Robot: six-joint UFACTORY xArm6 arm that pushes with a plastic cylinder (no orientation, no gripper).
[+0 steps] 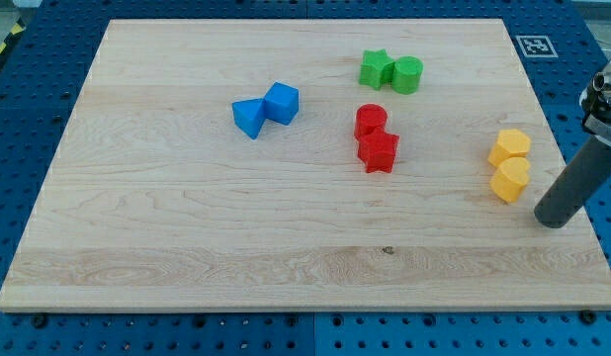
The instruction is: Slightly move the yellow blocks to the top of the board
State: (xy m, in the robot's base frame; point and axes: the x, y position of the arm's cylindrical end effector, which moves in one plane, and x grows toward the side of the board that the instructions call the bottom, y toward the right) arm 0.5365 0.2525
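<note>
Nearest: my tip (553, 220), bare rod end clamping nothing, just right of two touching yellow blocks (509, 164), a stubby hexagon and a heart stacked top-to-bottom near board (187, 247) right edge.

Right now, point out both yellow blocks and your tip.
upper yellow block (510, 145), camera view, top face.
lower yellow block (510, 179), camera view, front face.
my tip (552, 218), camera view, rod's very end, right of both.

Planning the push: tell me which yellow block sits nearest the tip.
The lower yellow block, below the upper yellow block, is nearest; my tip rests just to its right.
</note>
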